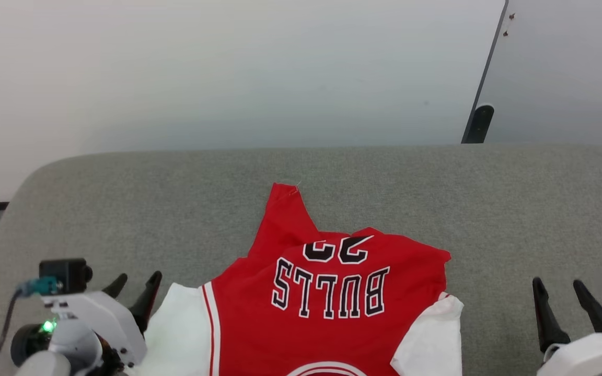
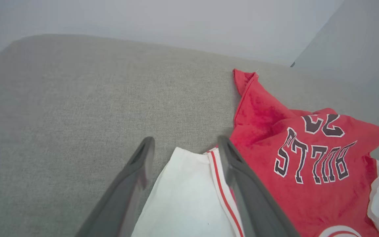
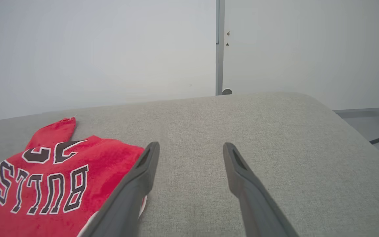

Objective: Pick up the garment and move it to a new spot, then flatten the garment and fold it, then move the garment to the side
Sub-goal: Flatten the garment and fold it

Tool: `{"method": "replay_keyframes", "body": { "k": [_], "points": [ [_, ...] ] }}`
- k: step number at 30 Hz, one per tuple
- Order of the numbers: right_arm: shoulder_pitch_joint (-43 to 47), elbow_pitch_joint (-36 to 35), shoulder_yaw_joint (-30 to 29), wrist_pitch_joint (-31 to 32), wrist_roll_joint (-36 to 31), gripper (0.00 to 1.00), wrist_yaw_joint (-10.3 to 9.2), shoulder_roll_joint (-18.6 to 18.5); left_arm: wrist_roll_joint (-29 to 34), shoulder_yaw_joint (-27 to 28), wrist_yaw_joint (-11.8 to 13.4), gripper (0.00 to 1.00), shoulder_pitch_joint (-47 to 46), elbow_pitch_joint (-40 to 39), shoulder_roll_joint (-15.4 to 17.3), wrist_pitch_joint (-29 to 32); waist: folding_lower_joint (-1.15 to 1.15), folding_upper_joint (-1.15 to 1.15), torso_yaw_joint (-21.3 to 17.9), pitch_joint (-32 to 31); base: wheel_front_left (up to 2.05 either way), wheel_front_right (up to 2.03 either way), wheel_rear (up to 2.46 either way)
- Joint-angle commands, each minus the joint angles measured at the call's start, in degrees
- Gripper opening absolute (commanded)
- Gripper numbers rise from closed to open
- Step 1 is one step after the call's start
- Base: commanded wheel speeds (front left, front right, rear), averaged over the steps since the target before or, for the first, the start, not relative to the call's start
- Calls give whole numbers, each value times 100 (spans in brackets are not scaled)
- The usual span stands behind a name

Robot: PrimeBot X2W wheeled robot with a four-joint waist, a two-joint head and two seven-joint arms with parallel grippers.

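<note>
The garment (image 1: 327, 308), a red jersey shirt with white sleeves and black "BULLS 23" lettering, lies rumpled on the grey cushioned surface (image 1: 175, 209), its lettering upside down to me and one red corner sticking up toward the back. My left gripper (image 1: 136, 287) stands open at the garment's left white sleeve (image 2: 183, 197), which lies between and under the two fingers. My right gripper (image 1: 559, 292) is open over bare cushion, right of the garment (image 3: 44, 177), holding nothing.
The grey cushion (image 3: 275, 138) ends in rounded edges at the back, left and right, with pale walls behind. A dark vertical panel seam (image 1: 481, 94) runs down the wall at the back right. Floor shows beyond the cushion's right edge (image 3: 373, 125).
</note>
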Motion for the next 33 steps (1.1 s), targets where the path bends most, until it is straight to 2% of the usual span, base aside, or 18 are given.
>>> {"method": "replay_keyframes", "body": {
  "k": [1, 4, 7, 9, 12, 16, 20, 23, 33],
  "points": [
    [86, 33, 12, -53, 36, 100, -4, -21, 68, -9, -81, 100, 103, -11, -31, -203, 0, 0, 27, -43, 0, 0, 0],
    [154, 80, 60, -121, 91, 100, -4, -48, 138, -36, -211, 100, 220, 18, -113, -672, 0, 0, 85, -76, 0, 0, 0],
    [204, 90, 50, -145, 133, 100, -4, -85, -24, -58, -272, 100, 293, 182, -176, -603, 0, 0, 146, -66, 0, 0, 0],
    [192, 71, 51, -129, 138, 100, -3, -122, -247, -66, -300, 100, 244, 295, -181, -278, 0, 0, 183, -34, 0, 0, 0],
    [102, 27, 39, -67, 174, 100, -4, -173, -653, -52, -195, 100, -17, 487, -81, 693, 0, 0, 217, 36, 0, 0, 0],
    [-74, -54, 114, 83, 226, 100, -3, -259, -1029, -63, 182, 100, -396, 713, 92, 1953, 0, 0, 198, 203, 0, 0, 0],
    [-188, -159, 190, 148, 282, 100, -4, -312, -1053, -292, 625, 100, -795, 1002, 360, 3228, 0, 0, 142, 413, 0, 0, 0],
    [-239, -205, 221, 161, 308, 100, -3, -325, -1149, -370, 888, 100, -1033, 1213, 376, 3855, 0, 0, 95, 522, 0, 0, 0],
    [-332, -194, 228, 164, 350, 100, -4, -333, -1102, -582, 1167, 100, -1290, 1677, 365, 4459, 0, 0, -25, 685, 0, 0, 0]
  ]
}}
